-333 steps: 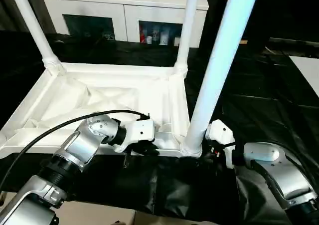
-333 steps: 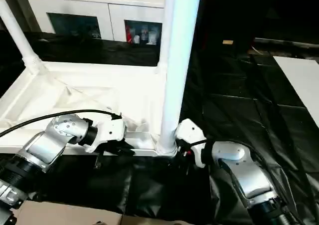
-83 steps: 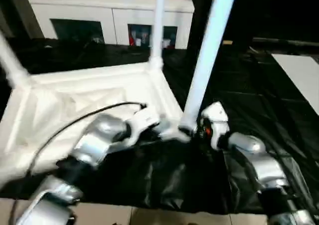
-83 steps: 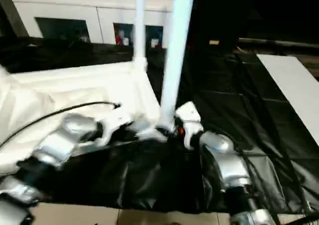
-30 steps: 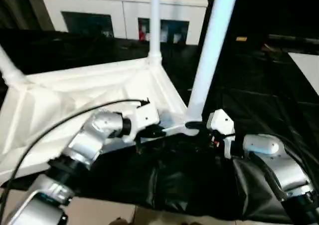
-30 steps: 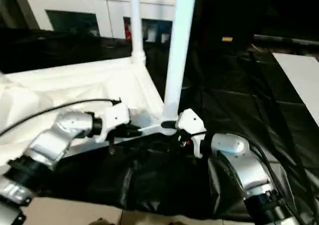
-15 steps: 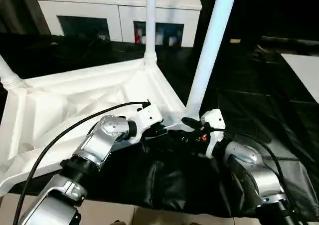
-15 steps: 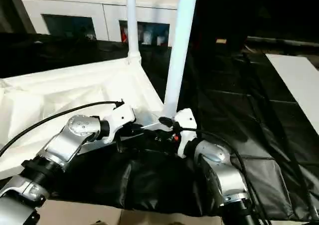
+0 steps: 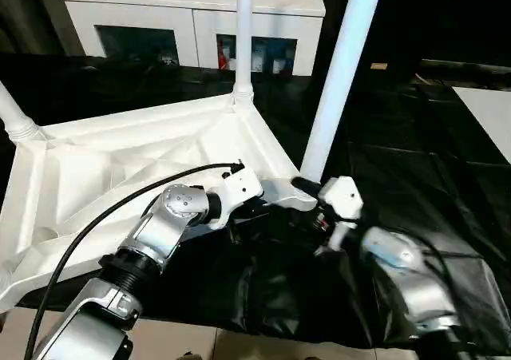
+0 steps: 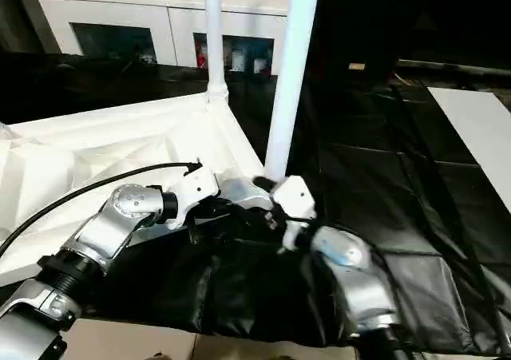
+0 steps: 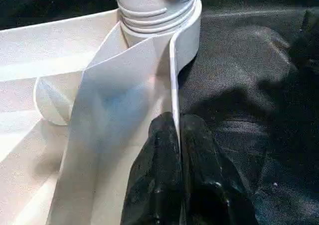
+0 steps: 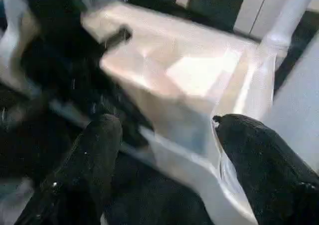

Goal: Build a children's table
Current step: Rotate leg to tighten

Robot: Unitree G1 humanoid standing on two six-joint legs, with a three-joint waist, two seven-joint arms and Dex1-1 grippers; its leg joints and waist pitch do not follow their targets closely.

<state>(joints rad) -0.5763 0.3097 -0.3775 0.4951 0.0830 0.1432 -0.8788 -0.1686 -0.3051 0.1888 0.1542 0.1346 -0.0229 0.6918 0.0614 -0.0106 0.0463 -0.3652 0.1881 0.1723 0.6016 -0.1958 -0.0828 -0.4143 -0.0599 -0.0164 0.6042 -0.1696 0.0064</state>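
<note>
Nearest, the left end effector point(image 11: 178, 135) has its black fingers pressed together on the thin rim of the children's table point(image 9: 120, 160), which lies upside down on a black sheet point(image 9: 415, 176) with its ribbed underside showing. Just beside it the right end effector point(image 12: 167, 150) hangs with fingers spread wide, holding nothing, close to the near corner where a tapered leg point(image 9: 339, 73) rises from its socket. Beyond, a second leg point(image 9: 243, 33) stands at the far corner and a third point(image 9: 16, 116) at the left edge; a white cabinet point(image 9: 192, 25) sits behind. Assembly looks far along, and the next move probably calls for seating the near leg firmly or finding the remaining leg
</note>
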